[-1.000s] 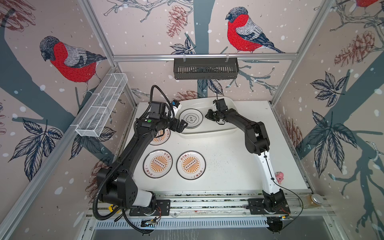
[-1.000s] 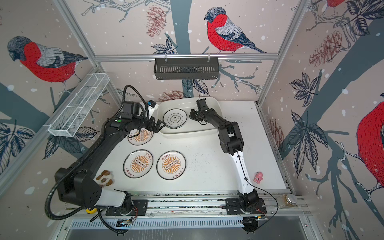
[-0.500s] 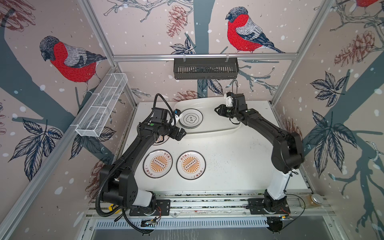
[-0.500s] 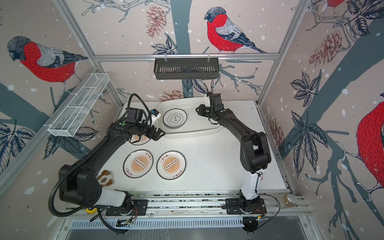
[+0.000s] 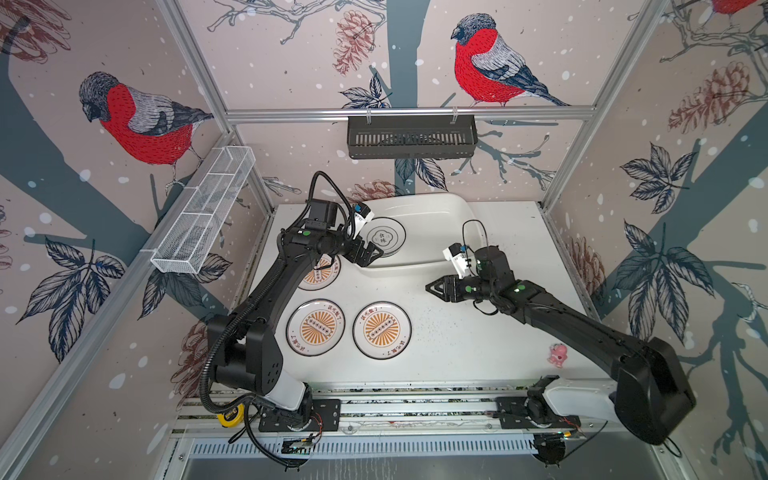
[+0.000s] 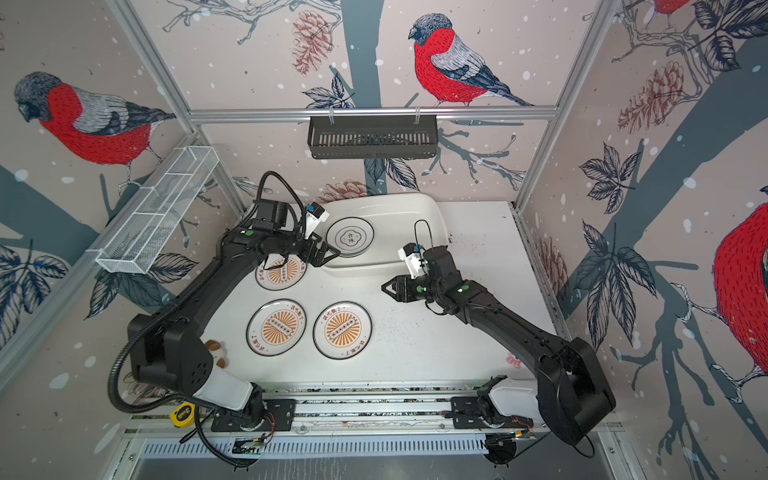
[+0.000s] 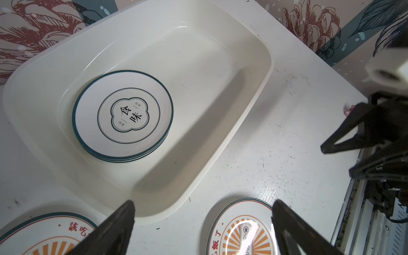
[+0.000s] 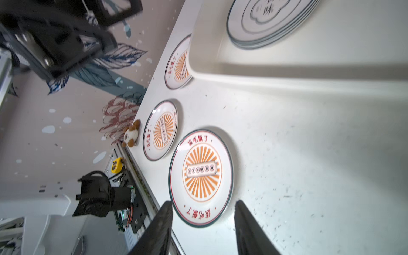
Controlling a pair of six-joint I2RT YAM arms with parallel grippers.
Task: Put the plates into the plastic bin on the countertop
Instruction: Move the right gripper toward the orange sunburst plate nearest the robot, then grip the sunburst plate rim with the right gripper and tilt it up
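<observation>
A white speckled worktop (image 5: 478, 332) carries a cream plastic bin (image 5: 432, 203) at the back. A stack of white plates (image 5: 384, 237) lies in the bin's left half. Three orange sunburst plates (image 5: 381, 329) lie outside on the worktop, left of centre. The left end effector (image 5: 372, 254) hovers at the bin's near-left corner, jaws wide, empty. The right end effector (image 5: 432, 287) hangs above the worktop before the bin, jaws parted, empty.

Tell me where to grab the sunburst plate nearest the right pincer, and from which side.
Probably best: take the plate by its rim, on the edge toward the right pincer, coming in low across the countertop. It lies flat, so only the raised rim offers a hold, and another plate crowds its far side.
</observation>
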